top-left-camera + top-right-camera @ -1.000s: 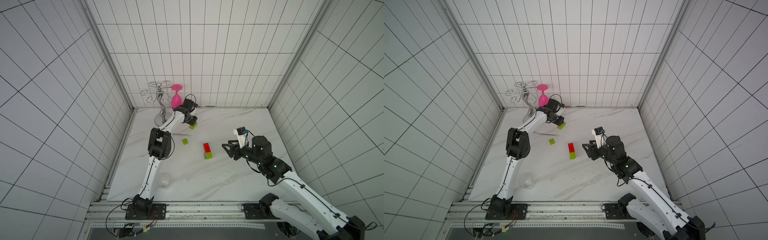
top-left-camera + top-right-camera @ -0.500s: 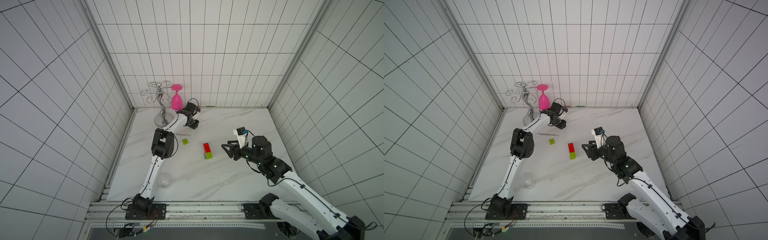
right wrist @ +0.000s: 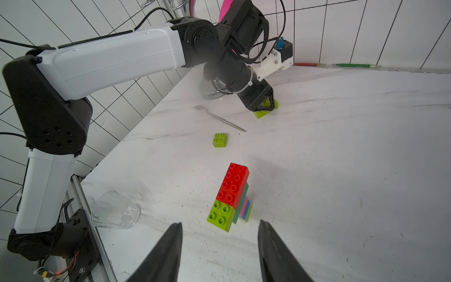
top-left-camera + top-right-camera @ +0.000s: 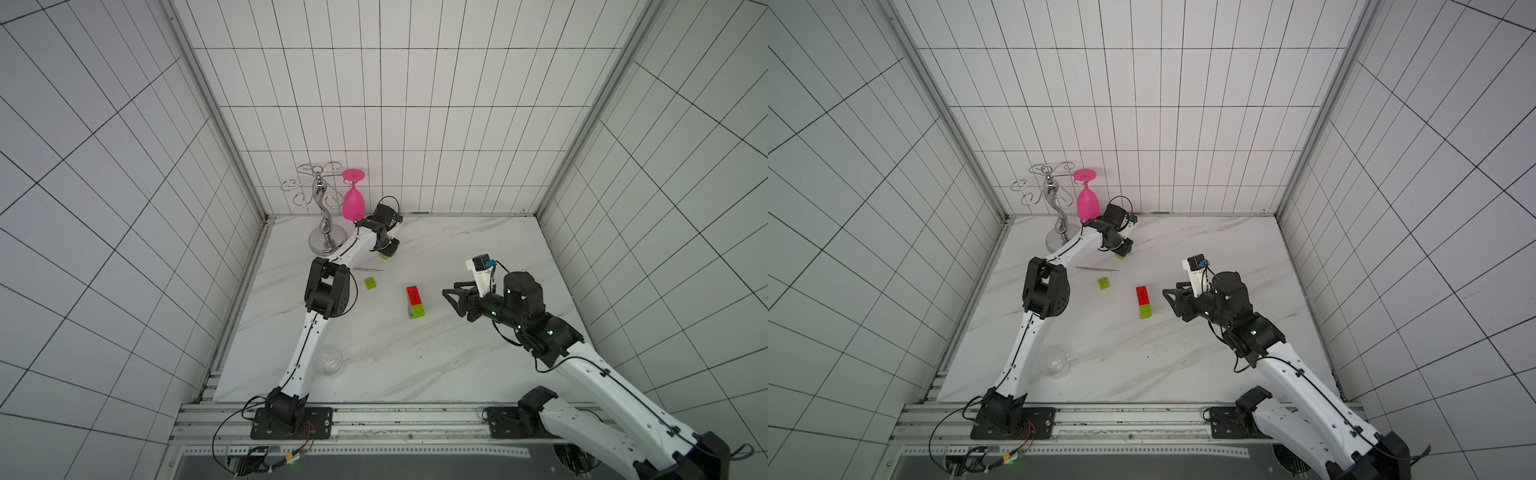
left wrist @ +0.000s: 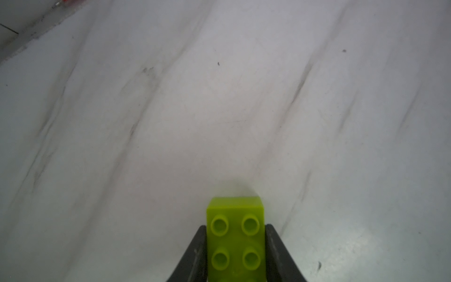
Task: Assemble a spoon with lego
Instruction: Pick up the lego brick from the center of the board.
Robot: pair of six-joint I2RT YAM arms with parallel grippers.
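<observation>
Far side, left of centre: my left gripper (image 5: 235, 228) clamps a lime brick (image 5: 235, 214); the right gripper (image 4: 450, 289) hovers, jaws apart, beside the part-built spoon (image 4: 415, 301) mid-table. Next, I judge: carry it over, press down squarely.

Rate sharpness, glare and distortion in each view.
Left wrist: soft and hazy, the lime brick near the lens slightly blurred, marble table veins smeared. Right wrist: crisp on the brick build, soft shadows. Both top views: sharp, even light, wall tile lines splaying with wide-angle stretch.
</observation>
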